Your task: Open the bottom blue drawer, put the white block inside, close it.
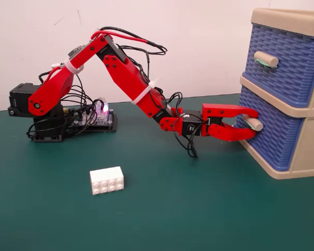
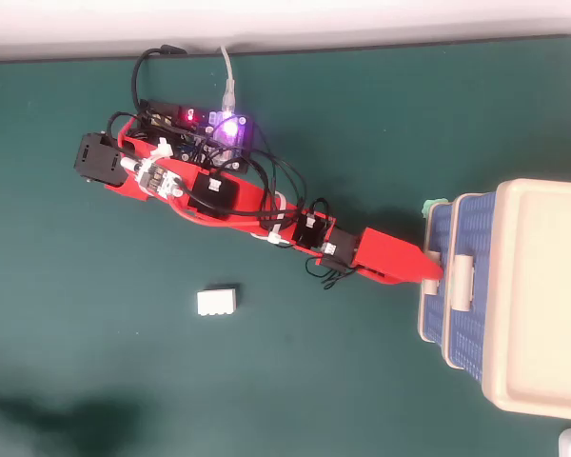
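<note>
Centrally, the red plastic hobby arm (image 1: 120, 68) was seen stretched from its black base toward the beige two-drawer cabinet (image 1: 303, 157) standing on the dark green table mat (image 1: 199, 209). The red two-fingered gripper (image 1: 251, 124) was shown at the front of the bottom blue drawer (image 1: 275, 133) — a basket-weave plastic drawer in the lower tier — with its upper finger (image 1: 235, 110) passing above the beige cylindrical handle (image 1: 253, 123) and its lower finger beneath it. The jaws were drawn in around the handle from above and below; firm contact on both sides could not be confirmed in the fixed view. In the overhead view the gripper (image 2: 436, 269) appeared as a single red wedge whose tip met the lower handle (image 2: 431, 272), so the finger spacing could not be read there. The drawer front was shown in line with the cabinet frame, hence closed. The matching upper blue drawer (image 1: 288, 57) was likewise closed, its own beige handle (image 1: 266, 59) untouched.

The small white studded toy brick (image 1: 107, 180) was shown lying on the mat well apart from the cabinet — nearer the arm's base, with its studs facing the fixed camera. From overhead the brick (image 2: 217, 302) lay below the arm's forearm. A lit electronics board (image 2: 214, 126) sat beside the base.
</note>
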Controlling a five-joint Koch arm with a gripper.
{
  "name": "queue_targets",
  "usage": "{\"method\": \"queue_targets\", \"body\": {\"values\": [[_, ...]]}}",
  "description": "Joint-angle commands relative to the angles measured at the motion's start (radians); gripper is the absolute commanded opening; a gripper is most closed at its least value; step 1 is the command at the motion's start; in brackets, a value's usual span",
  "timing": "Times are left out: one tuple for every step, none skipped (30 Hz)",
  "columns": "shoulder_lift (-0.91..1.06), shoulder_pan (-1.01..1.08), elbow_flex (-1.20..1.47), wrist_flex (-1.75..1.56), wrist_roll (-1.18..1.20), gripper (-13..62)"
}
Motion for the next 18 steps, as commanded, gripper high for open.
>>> {"method": "queue_targets", "body": {"values": [[0.032,-0.015,-0.089,0.026,0.009,-8.2],[0.044,-0.009,-0.084,0.026,0.009,-8.2],[0.063,-0.006,-0.069,0.026,0.011,-8.1],[0.084,-0.003,-0.041,0.026,0.011,-8.2],[0.118,-0.003,0.008,0.026,0.012,-8.2],[0.147,-0.003,0.046,0.026,0.012,-8.2],[0.179,-0.003,0.084,0.026,0.012,-8.2],[0.206,-0.003,0.123,0.028,0.014,-8.2],[0.232,-0.003,0.161,0.026,0.015,-8.2],[0.268,-0.005,0.218,0.026,0.023,-8.2],[0.307,-0.005,0.273,0.026,0.035,-8.2],[0.353,-0.003,0.336,0.025,0.052,-8.2],[0.400,-0.003,0.405,0.025,0.074,-8.2],[0.453,-0.003,0.476,0.025,0.092,-8.2],[0.518,-0.002,0.571,0.026,0.114,-8.2],[0.574,0.005,0.643,0.026,0.129,-8.2],[0.630,0.015,0.715,0.026,0.143,-8.1],[0.690,0.028,0.784,0.026,0.150,-8.1]]}}
